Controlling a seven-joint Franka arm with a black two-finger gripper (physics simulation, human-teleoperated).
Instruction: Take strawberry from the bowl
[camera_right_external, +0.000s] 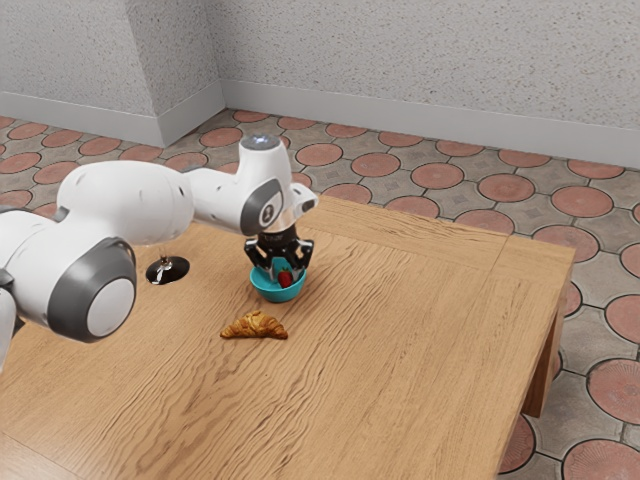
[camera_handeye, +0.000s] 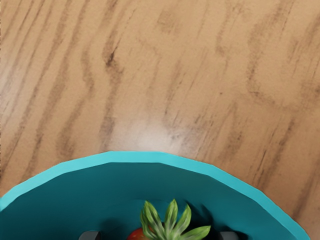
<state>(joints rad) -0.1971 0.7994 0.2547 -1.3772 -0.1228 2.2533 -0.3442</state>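
Observation:
My gripper (camera_right_external: 278, 273) points down into the teal bowl (camera_right_external: 277, 293), its fingers apart. Inside the bowl, low between the fingertips, is the red strawberry (camera_right_external: 285, 279). In the wrist view the strawberry (camera_handeye: 168, 231) turns its green leaves up, with a dark fingertip of the gripper (camera_handeye: 160, 235) on either side and gaps between. The curved rim of the bowl (camera_handeye: 135, 157) arcs around them. The lower part of the strawberry is hidden.
A croissant (camera_right_external: 254, 326) lies on the wooden table (camera_right_external: 400, 350) close to the bowl. A dark round base with a clear stem (camera_right_external: 167, 270) stands beside the arm, toward the exterior view's left of the bowl.

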